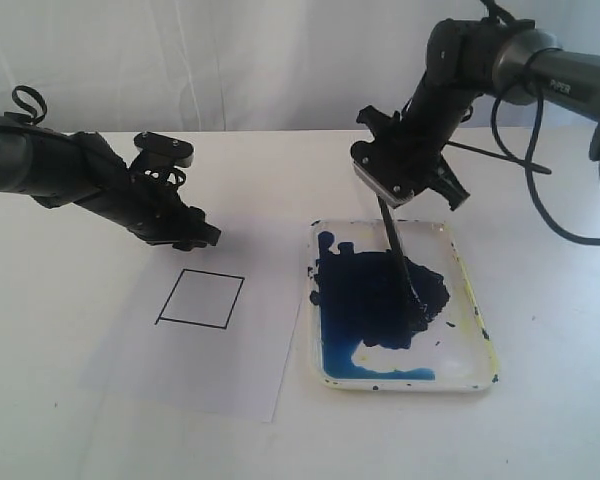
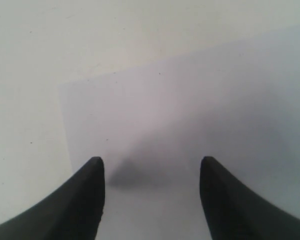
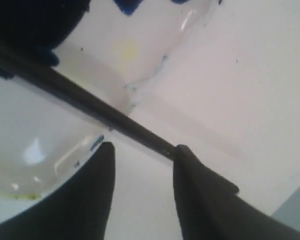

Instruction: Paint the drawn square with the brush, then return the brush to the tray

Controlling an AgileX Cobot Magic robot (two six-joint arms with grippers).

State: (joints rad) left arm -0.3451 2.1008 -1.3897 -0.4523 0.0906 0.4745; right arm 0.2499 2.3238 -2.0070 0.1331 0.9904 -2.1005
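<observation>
**Operator:** State the layout, largest item first.

**Technician:** The tabletop [image 1: 540, 420] carried a white paper sheet [image 1: 220, 370] on the left and the tray [image 1: 435, 240] just beside it on the right. A dark blue paint blotch covered much of the tray floor. The drawn square [image 1: 201, 298] lay on the sheet and was blank inside. The brush [image 1: 398, 260] was at the tray, with its tip in the blotch and its handle running beneath the right gripper [image 1: 382, 195].

**Operator:** Jaw state?

**Technician:** The left gripper [image 1: 202, 238] hung near the sheet's far edge, jaws spread wide with nothing between them. The right jaws stood apart, the gap wider than the handle, which lay below one finger [image 3: 200, 185]. The handle was not clamped.

**Operator:** Handling properties?

**Technician:** The brush was judged light, thin and stiff. Its smooth round handle would likely roll or pivot under a loose pinch. Take hold on the upper handle, well clear of the wet tip, which would smear on contact.

**Operator:** View differences?

**Technician:** Only the exterior view showed the square and both arms. Only the right wrist view showed the handle passing beneath the finger and crossing the tray rim. The left wrist view showed a sheet corner and no square.
</observation>
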